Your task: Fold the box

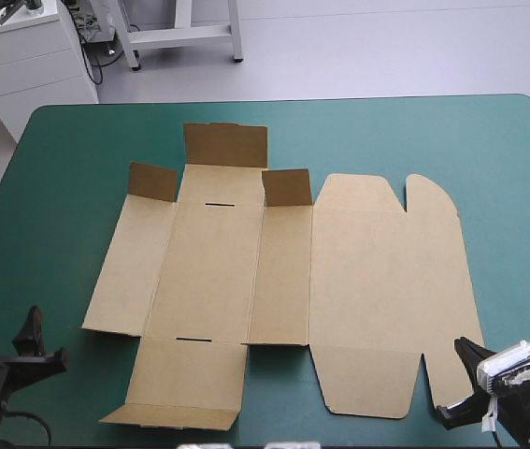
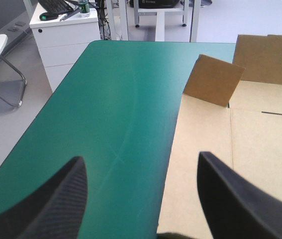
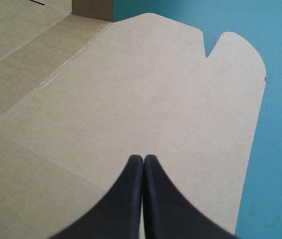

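The brown cut-board box (image 1: 246,271) lies opened out across the middle of the teal-green covered surface (image 1: 50,187), most of it flat. At its far side three short flaps stand raised: a left flap (image 1: 152,181), a taller middle flap (image 1: 225,145) and a right flap (image 1: 287,187). The wide lid panel (image 1: 381,290) stretches off to the right, flat, with two rounded tabs at its far edge. Down in the near left corner is the left hand (image 1: 3,333), its black fingers spread wide apart and holding nothing. The left wrist view shows that hand (image 2: 141,199) left of the box, both fingers over bare cover. Over at the near right, the right hand (image 1: 465,354) sits at the lid panel's near right edge. In the right wrist view its fingers (image 3: 143,164) are pressed together into one point over the board (image 3: 131,89). I cannot tell whether they touch it.
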`<state>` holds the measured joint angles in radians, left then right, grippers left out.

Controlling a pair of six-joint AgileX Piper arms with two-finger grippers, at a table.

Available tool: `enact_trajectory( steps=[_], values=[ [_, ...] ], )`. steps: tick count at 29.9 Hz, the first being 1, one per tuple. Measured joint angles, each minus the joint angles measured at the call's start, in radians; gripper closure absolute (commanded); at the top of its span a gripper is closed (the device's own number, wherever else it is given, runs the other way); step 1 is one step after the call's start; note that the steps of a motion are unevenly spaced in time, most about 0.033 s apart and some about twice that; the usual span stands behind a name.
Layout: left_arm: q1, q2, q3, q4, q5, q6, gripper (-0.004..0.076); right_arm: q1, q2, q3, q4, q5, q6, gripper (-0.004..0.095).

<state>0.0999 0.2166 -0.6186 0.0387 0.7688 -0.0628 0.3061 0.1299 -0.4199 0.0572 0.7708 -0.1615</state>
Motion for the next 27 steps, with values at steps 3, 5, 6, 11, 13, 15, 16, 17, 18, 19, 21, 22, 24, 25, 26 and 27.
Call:
enact_trajectory(
  steps=[3, 5, 6, 11, 13, 15, 16, 17, 18, 19, 21, 22, 24, 25, 26, 27],
  values=[
    [0.0, 0.157, -0.132, -0.015, 0.028, 0.0, 0.0264, 0.0, -0.017, 0.001, 0.006, 0.0, -0.002, 0.0931],
    [0.0, 0.276, -0.216, -0.03, 0.056, 0.0, 0.0264, 0.0, -0.033, 0.001, 0.011, 0.0, -0.004, 0.0931],
    [0.0, 0.335, -0.246, -0.039, 0.066, 0.001, 0.0264, 0.0, -0.039, 0.001, 0.015, 0.0, -0.004, 0.0931],
    [0.0, 0.587, -0.368, -0.153, 0.126, 0.1, 0.0264, 0.0, -0.059, 0.001, 0.02, -0.001, -0.017, 0.0931],
    [0.0, 0.674, -0.393, -0.205, 0.153, 0.142, 0.0264, 0.0, -0.061, 0.001, 0.023, -0.001, -0.019, 0.0931],
    [0.0, 0.746, -0.404, -0.242, 0.167, 0.167, 0.0264, 0.0, -0.064, 0.001, 0.024, -0.001, -0.019, 0.0931],
    [0.0, 0.78, -0.408, -0.263, 0.171, 0.183, 0.0264, 0.0, -0.064, 0.001, 0.024, -0.001, -0.019, 0.0932],
    [0.0, 0.812, -0.409, -0.285, 0.175, 0.2, 0.0264, 0.0, -0.064, 0.001, 0.024, -0.001, -0.019, 0.0931],
    [0.004, 0.841, -0.411, -0.313, 0.179, 0.223, 0.0264, 0.0, -0.064, 0.001, 0.024, -0.001, -0.019, 0.0931],
    [0.013, 0.869, -0.411, -0.346, 0.186, 0.251, 0.0264, 0.0, -0.064, 0.001, 0.024, -0.001, -0.019, 0.0931],
    [0.048, 0.917, -0.412, -0.413, 0.207, 0.301, 0.0264, 0.0, -0.064, 0.001, 0.024, -0.001, -0.019, 0.0931],
    [0.076, 0.942, -0.412, -0.451, 0.222, 0.333, 0.0264, 0.0, -0.064, 0.001, 0.024, -0.001, -0.019, 0.0931],
    [0.139, 0.985, -0.412, -0.514, 0.252, 0.387, 0.0264, 0.0, -0.064, 0.001, 0.024, -0.001, -0.019, 0.0931],
    [0.177, 1.009, -0.413, -0.551, 0.274, 0.419, 0.0264, 0.0, -0.064, 0.001, 0.024, -0.001, -0.019, 0.0931],
    [0.216, 1.033, -0.416, -0.584, 0.3, 0.446, 0.0264, 0.0, -0.064, 0.001, 0.024, -0.001, -0.019, 0.0931],
    [0.254, 1.057, -0.42, -0.61, 0.331, 0.477, 0.0264, 0.0, -0.064, 0.001, 0.024, -0.001, -0.019, 0.0931]
  ],
)
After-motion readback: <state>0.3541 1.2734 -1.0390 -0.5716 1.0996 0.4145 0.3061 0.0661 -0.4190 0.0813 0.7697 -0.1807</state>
